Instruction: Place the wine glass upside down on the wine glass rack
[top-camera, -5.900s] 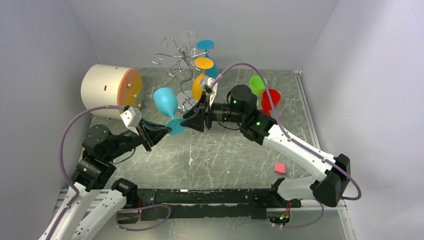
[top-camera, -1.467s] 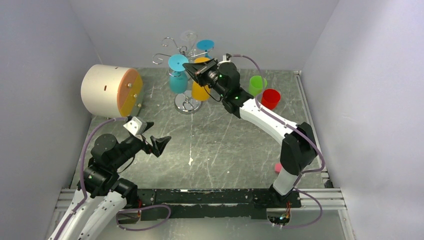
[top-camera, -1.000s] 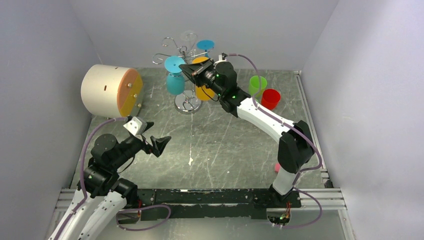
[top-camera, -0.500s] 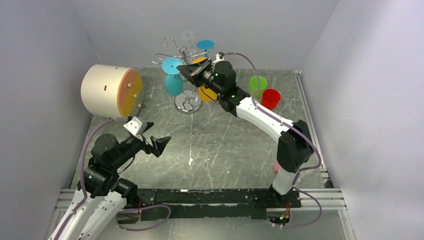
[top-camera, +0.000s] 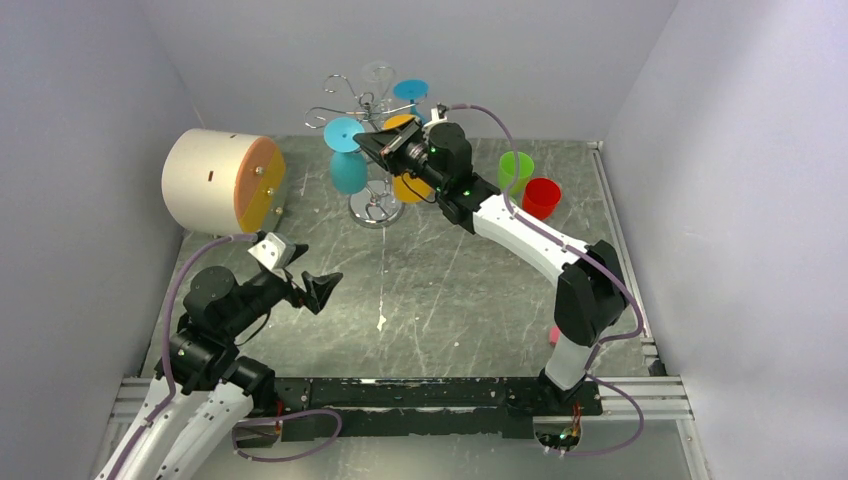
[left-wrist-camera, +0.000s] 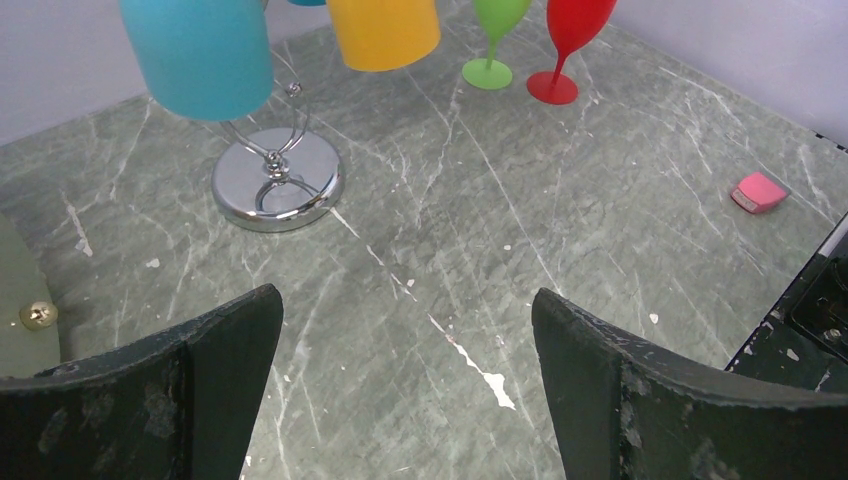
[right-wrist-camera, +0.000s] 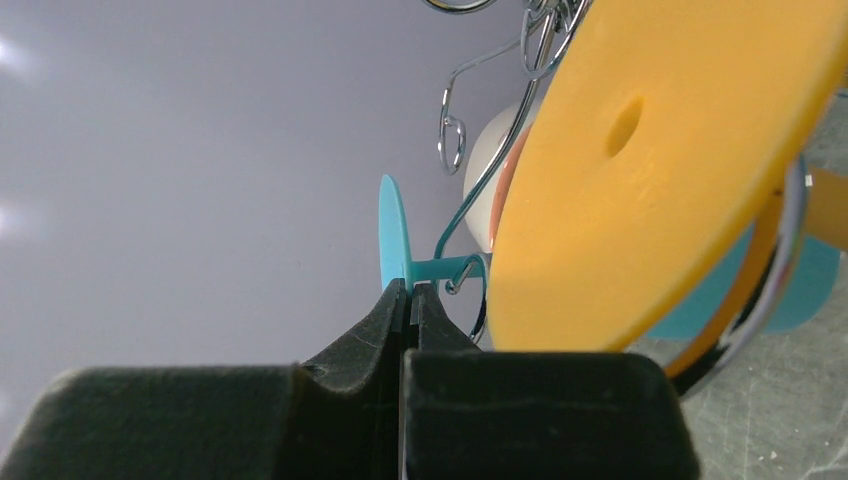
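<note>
The right pincer (right-wrist-camera: 411, 292) is pinching the blue glass (top-camera: 348, 168) by the rim of its foot. The bowl is therefore hanging mouth down, ready for a wire arm of the rack (left-wrist-camera: 310, 180), just ahead of the tips. The left pincer (left-wrist-camera: 405, 310) is waiting, spread and empty. Some seconds ago the glass was between both pincers; now it is hanging up at the rack.
</note>
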